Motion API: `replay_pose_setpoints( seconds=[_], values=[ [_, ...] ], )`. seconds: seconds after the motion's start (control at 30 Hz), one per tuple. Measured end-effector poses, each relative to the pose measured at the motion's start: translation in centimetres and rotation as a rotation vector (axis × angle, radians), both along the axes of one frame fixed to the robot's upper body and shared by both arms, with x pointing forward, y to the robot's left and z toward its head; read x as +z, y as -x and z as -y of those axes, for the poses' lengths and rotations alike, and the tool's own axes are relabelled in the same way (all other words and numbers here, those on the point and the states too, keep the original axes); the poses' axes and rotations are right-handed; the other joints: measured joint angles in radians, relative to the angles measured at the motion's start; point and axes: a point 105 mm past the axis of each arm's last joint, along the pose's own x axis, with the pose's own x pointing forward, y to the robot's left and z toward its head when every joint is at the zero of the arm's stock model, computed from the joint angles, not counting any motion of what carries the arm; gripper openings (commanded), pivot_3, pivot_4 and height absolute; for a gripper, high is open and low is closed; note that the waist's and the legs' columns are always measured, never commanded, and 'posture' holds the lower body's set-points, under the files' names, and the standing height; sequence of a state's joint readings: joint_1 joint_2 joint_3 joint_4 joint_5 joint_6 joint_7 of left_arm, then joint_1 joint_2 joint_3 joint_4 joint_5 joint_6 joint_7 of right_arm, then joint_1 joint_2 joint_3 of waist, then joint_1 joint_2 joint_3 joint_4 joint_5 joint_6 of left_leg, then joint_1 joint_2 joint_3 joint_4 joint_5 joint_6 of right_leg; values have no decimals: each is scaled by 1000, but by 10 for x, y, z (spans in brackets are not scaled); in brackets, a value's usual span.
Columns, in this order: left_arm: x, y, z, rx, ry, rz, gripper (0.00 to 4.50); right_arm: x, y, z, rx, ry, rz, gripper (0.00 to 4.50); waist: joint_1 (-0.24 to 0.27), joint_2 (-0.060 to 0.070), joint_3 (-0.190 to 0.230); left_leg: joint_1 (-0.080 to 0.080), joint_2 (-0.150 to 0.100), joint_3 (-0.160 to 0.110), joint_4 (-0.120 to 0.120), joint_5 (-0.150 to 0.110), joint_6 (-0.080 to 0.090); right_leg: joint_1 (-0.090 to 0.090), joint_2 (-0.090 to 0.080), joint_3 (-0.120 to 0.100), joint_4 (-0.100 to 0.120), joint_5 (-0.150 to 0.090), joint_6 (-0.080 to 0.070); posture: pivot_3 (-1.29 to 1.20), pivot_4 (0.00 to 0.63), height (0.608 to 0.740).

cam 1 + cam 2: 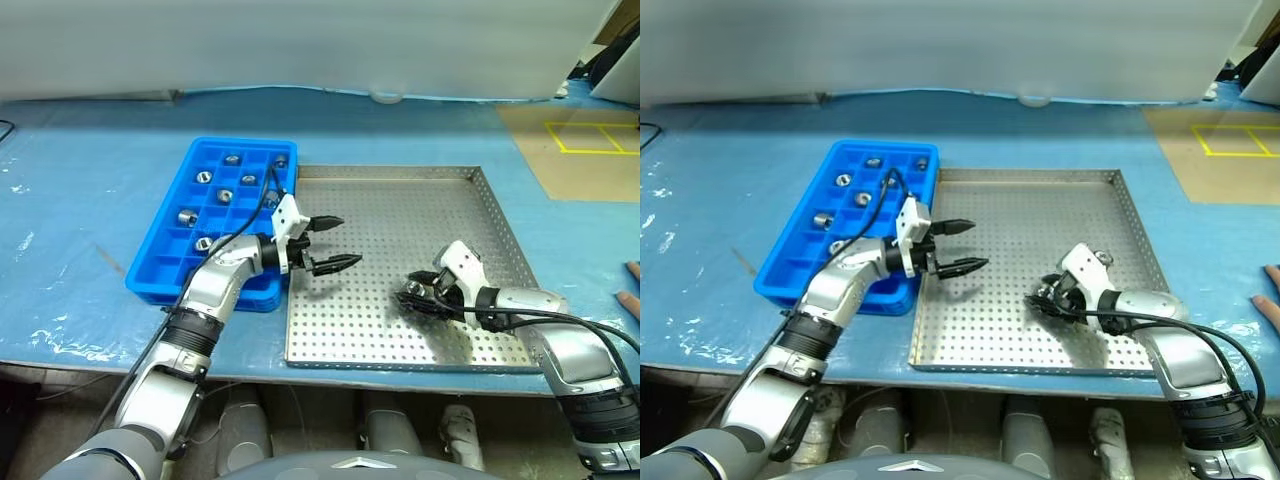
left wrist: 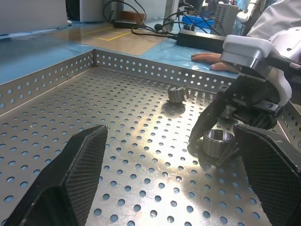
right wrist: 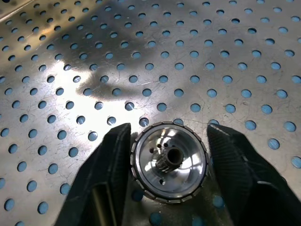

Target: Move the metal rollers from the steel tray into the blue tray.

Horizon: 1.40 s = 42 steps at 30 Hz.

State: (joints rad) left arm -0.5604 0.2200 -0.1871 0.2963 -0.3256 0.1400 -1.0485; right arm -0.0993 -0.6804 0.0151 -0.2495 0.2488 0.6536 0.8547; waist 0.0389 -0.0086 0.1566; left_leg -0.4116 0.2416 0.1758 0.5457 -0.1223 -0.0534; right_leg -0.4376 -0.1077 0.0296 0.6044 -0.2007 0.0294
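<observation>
Blue sheeting covers the bench (image 1: 90, 190) you are working over, and on it your right gripper (image 3: 168, 162) sits low on the perforated floor of the steel tray (image 1: 400, 172), near that tray's front right, its two black fingers (image 3: 106, 174) pressed against opposite sides of one metal roller (image 3: 170, 161). Your first worry is that grip: the roller is round, polished and ribbed around its edge, so if the pads catch it off-centre it could squirt out or tip as you lift, and on this hard pierced floor it would likely roll away. A second roller (image 2: 178, 94) lies loose just beyond, near the tray's right wall, and a careless sweep could knock it. Your left gripper (image 1: 335, 243) hangs over the steel tray's left side, just beside the blue tray (image 1: 160, 265), fingers spread wide and empty, pointing toward the right arm; it stands in the path to the blue tray, so a direct carry risks a collision. A person's hand (image 2: 207, 57) rests on the bench past the tray's right rim, so keep swings away from that side. The gripped roller is a short, bright silver cylinder with a hollow centre, a small toothed hub inside and fine notches around its rim. Several like it already sit in compartments of the blue tray, one to a cell.
</observation>
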Motion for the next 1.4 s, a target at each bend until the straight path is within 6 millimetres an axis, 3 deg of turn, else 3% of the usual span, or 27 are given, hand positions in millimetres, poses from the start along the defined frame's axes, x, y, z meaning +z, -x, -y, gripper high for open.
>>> replay_pose_setpoints(
  seconds=[0.23, 0.47, 0.63, 0.87, 0.93, 1.07, 1.2, 1.4],
  values=[
    [0, -2, -4, 21, -5, 3, 4500, 7, -6, -4, 1, -22, 26, 1654, -1, 0, 0, 0, 0, 0, 0, 0, 0, 0, 0, 0, 0, 0, 0, -212, 150, 740],
    [5, -11, -13, 139, 19, 34, 4500, 42, -34, -32, 20, -142, 176, 1654, 0, 0, 0, -1, 0, 0, 0, 0, 0, -1, 0, 0, 1, 0, 0, -136, 150, 740],
    [22, -27, -41, 336, 102, 62, 4500, 73, -62, -70, 69, -278, 282, 1654, -4, 0, 0, -1, 0, 0, 0, 0, 0, -2, 0, 0, 2, 0, 0, -79, 150, 740],
    [24, -22, -88, 522, 155, 41, 4500, 116, -89, -145, 259, -370, 385, 1654, 7, 0, 0, -3, 1, 0, -1, 0, 0, -3, 0, -2, 2, 0, -1, 33, 150, 740],
    [26, -20, -102, 569, 166, 41, 4500, 115, -97, -160, 293, -336, 398, 1654, 13, -1, 0, -4, 1, -1, -1, 0, 0, -3, 0, -3, 1, 0, -1, 87, 150, 740],
    [37, -14, -129, 671, 174, 87, 4500, 95, -110, -176, 296, -283, 384, 1654, 36, -1, 1, -5, 1, -1, -1, 0, 0, -4, 0, -4, 1, 0, -1, 151, 150, 740],
    [33, -4, -159, 784, 160, 93, 4500, 89, -118, -196, 297, -285, 371, 1654, 36, -1, 1, -7, 2, -2, -1, 0, -1, -6, 0, -5, 2, 0, -1, 196, 150, 740],
    [24, 10, -171, 830, 130, 68, 4500, 85, -119, -212, 339, -255, 373, 1654, 68, -1, 1, -7, 2, -3, -1, 0, -1, -5, 0, -6, 2, 0, -2, 217, 150, 740]
  ],
)
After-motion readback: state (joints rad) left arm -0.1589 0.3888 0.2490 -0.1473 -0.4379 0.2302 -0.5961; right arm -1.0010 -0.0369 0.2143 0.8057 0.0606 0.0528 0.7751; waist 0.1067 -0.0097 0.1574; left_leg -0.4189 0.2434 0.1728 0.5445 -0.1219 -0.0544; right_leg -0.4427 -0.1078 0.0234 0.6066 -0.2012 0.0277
